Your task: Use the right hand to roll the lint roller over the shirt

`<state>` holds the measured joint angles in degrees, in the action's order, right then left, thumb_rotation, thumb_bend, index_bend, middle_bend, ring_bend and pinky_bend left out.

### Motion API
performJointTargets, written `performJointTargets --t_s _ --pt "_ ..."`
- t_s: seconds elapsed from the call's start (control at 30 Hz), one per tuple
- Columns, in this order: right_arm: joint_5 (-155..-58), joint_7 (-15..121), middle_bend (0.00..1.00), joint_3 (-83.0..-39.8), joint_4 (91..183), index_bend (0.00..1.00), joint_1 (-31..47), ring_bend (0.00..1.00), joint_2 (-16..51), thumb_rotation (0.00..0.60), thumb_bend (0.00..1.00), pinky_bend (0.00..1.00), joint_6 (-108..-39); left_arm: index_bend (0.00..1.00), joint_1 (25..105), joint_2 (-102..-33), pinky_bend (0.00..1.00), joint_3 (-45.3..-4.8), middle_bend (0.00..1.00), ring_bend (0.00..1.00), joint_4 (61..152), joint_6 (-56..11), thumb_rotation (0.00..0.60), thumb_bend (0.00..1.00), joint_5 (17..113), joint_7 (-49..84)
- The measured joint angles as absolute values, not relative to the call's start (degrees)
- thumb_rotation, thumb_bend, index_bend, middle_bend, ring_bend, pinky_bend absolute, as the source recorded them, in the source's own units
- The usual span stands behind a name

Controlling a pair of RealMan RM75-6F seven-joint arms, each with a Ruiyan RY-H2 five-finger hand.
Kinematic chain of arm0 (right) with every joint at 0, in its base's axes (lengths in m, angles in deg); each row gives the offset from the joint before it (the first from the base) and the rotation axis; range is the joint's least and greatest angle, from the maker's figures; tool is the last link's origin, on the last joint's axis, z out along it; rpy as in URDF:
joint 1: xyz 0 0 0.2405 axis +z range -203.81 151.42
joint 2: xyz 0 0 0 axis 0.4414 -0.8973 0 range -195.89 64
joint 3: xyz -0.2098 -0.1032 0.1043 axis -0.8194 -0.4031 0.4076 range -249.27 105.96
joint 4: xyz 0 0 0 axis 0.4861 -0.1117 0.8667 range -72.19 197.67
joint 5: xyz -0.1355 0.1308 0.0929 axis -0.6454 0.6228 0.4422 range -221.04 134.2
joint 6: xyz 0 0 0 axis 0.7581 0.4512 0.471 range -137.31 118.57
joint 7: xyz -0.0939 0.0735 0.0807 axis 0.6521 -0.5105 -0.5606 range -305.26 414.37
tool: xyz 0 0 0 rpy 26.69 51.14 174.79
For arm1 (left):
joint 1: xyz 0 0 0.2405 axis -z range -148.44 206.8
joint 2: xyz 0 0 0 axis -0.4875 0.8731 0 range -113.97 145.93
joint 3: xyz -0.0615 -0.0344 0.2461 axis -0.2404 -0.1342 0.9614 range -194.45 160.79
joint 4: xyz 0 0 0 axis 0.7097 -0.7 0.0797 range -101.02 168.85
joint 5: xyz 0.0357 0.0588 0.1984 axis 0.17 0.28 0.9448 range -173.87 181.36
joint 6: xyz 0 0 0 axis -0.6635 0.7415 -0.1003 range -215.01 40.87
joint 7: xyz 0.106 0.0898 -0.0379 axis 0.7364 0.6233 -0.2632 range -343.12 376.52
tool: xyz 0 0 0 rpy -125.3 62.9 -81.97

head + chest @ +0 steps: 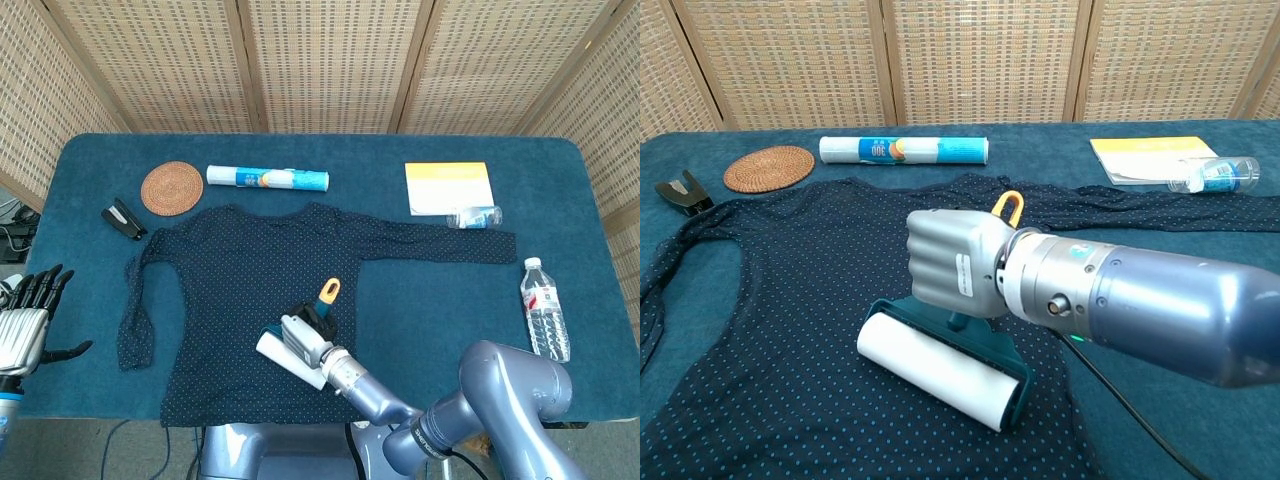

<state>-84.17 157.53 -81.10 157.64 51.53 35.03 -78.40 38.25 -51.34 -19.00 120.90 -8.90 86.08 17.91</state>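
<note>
A dark blue dotted shirt lies flat across the table's middle. My right hand grips the teal handle of the lint roller. The roller's white drum presses on the shirt's lower body, near the front hem. An orange loop sticks up at the handle's end. My left hand hangs off the table's left edge with its fingers spread and nothing in them. It does not show in the chest view.
A woven coaster, a rolled tube and a black clip lie at the back left. A yellow booklet with a small bottle sits at the back right. A water bottle lies at the right edge.
</note>
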Motion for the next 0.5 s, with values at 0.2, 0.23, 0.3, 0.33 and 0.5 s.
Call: performJointTargets --t_s 0.2,0.23,0.3,0.33,0.5 --pt "-84.87 155.64 1.0 -81.11 153.54 0.72 50.6 1.0 34.51 0.6 0.74 1.0 -77.38 0.0 38.23 -51.3 0.0 -19.02 0.0 0.0 120.92 -8.87 0.6 0.0 86.03 17.86" --pt "-85.03 155.12 1.0 -81.14 152.82 0.72 50.37 1.0 34.37 0.6 0.74 1.0 -77.14 0.0 38.23 -51.29 0.0 -19.03 0.0 0.0 120.92 -8.87 0.6 0.0 86.01 17.84" --pt "-85.38 153.83 1.0 -81.29 151.24 0.72 49.71 1.0 33.9 0.6 0.74 1.0 -76.6 0.0 38.26 -51.28 0.0 -19.09 0.0 0.0 120.89 -8.91 0.6 0.0 85.92 17.8" --pt "-85.55 153.31 1.0 -81.38 150.57 0.72 49.41 1.0 33.66 0.6 0.74 1.0 -76.39 0.0 38.27 -51.29 0.0 -19.1 0.0 0.0 120.87 -8.95 0.6 0.0 85.87 17.8" --pt "-86.29 150.25 1.0 -81.77 145.86 0.72 47.49 1.0 32.25 0.6 0.74 1.0 -75.34 0.0 38.38 -51.41 0.0 -19.05 0.0 0.0 120.81 -9.18 0.6 0.0 85.85 17.94"
